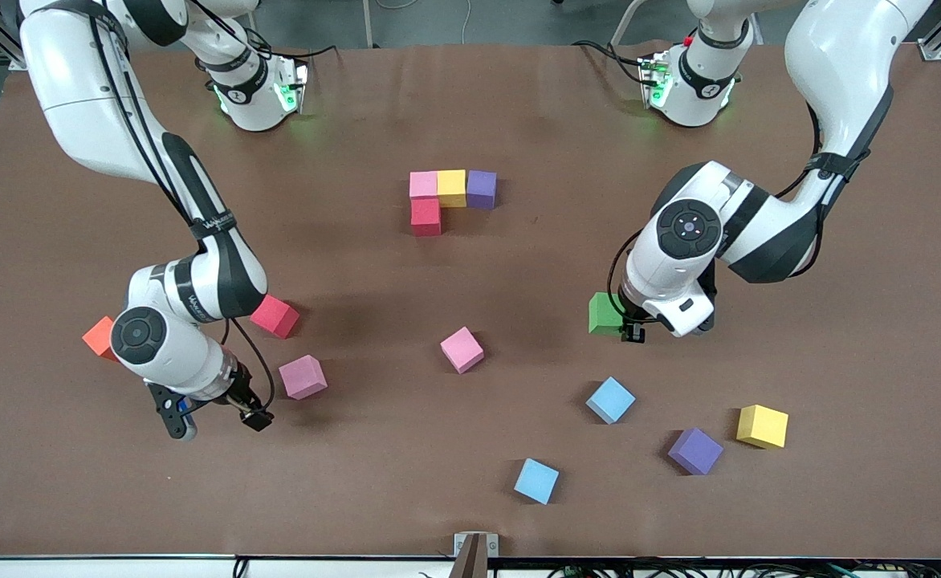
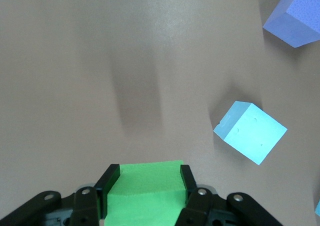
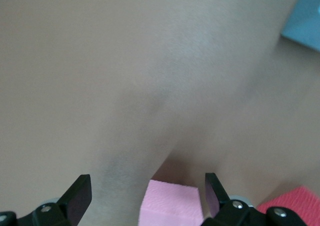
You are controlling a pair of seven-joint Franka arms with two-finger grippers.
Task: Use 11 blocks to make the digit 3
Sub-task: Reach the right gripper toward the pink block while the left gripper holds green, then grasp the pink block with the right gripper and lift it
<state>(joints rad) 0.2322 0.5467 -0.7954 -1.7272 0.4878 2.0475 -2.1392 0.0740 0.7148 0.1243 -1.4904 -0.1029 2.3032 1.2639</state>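
Four joined blocks form part of the digit 3 (image 1: 446,197) mid-table: pink (image 1: 423,185), yellow (image 1: 452,188) and purple (image 1: 482,189) in a row, with red (image 1: 426,217) in front of the pink one. My left gripper (image 1: 623,325) (image 2: 145,173) is shut on a green block (image 1: 604,313) (image 2: 145,193), held above the table. My right gripper (image 1: 222,421) (image 3: 147,186) hangs open beside a loose pink block (image 1: 303,376) (image 3: 167,203), with nothing gripped.
Loose blocks lie nearer the front camera: red (image 1: 274,316) (image 3: 295,206), two pink (image 1: 462,349), two blue (image 1: 610,400) (image 1: 536,481), purple (image 1: 695,450), yellow (image 1: 762,425). An orange cube (image 1: 99,337) sits by the right arm. A light blue block (image 2: 250,132) shows below the left gripper.
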